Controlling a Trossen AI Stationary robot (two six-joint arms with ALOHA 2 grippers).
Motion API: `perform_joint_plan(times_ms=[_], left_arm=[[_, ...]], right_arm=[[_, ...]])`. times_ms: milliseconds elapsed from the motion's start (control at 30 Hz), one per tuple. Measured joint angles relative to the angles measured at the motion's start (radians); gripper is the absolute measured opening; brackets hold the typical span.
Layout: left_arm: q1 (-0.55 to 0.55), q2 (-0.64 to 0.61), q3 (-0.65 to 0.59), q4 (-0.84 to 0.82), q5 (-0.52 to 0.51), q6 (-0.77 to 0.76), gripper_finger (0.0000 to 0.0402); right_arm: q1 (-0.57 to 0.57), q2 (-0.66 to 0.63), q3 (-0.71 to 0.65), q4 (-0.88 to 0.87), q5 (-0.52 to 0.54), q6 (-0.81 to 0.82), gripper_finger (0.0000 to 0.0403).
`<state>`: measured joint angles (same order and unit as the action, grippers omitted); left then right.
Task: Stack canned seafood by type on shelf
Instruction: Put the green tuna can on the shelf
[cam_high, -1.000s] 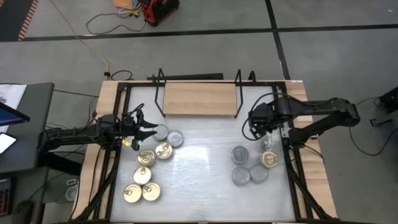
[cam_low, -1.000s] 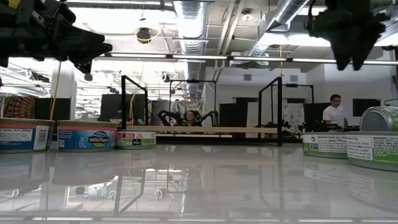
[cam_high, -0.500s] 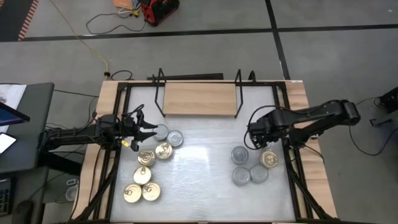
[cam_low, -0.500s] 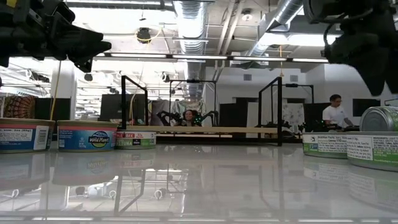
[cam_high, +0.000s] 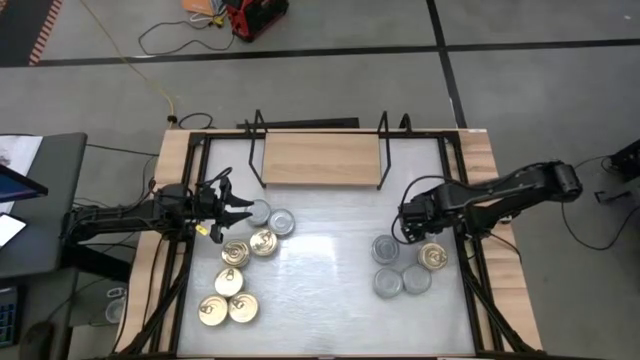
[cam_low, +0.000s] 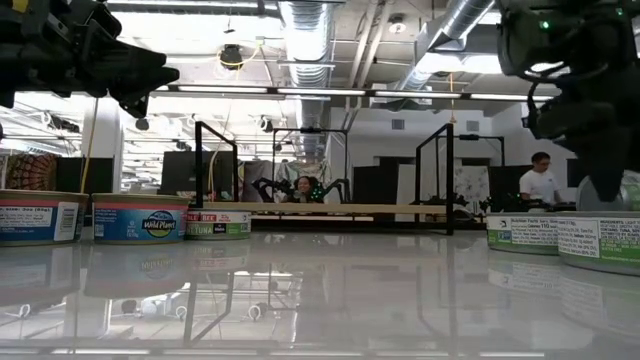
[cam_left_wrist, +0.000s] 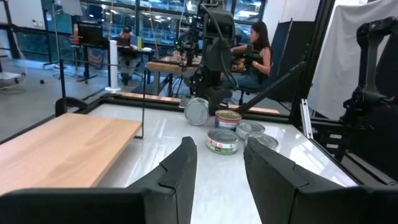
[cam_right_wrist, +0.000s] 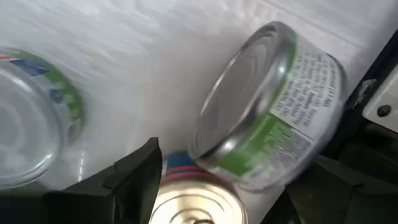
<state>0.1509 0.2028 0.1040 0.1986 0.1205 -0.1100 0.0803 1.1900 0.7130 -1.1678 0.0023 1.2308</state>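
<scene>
White tabletop (cam_high: 320, 270) carries the scene. Right gripper (cam_high: 412, 226) hangs wide open just over a tilted silver-lidded tin (cam_right_wrist: 267, 106), a gold-lidded tin (cam_right_wrist: 198, 202) beneath. Beyond, the shelf (cam_high: 320, 158) stands bare. Left gripper (cam_high: 238, 210) hovers partly open beside its tins (cam_high: 240, 275).

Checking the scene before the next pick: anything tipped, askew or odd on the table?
Yes. One silver-lidded tin in the right-hand group is tipped on its edge, leaning on a gold-lidded tin, right under the open right gripper. The other tins lie flat. The shelf holds no tins.
</scene>
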Motion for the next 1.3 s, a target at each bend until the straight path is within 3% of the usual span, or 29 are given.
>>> perform_joint_plan(times_ms=[367,567,767,1000,1300], left_arm=[[0.000,0.000,0.000,0.001,-0.001,-0.007,0.0126],[0.000,0.000,0.000,0.001,-0.001,-0.007,0.0126],[0.000,0.000,0.000,0.001,-0.001,0.003,0.0126],[0.000,0.000,0.000,0.001,-0.037,0.012,0.0126],[0.000,0.000,0.000,0.010,-0.062,-0.047,0.0126]], right_arm=[[-0.011,0.009,-0.038,0.036,0.101,0.037,0.0310],[-0.007,0.009,-0.038,0.036,0.102,0.021,0.0249],[0.034,0.009,-0.009,0.066,0.101,-0.053,0.0157],[0.099,0.009,0.090,0.309,0.144,-0.329,0.0156],[0.117,0.009,0.166,0.597,0.486,-0.861,0.0166]])
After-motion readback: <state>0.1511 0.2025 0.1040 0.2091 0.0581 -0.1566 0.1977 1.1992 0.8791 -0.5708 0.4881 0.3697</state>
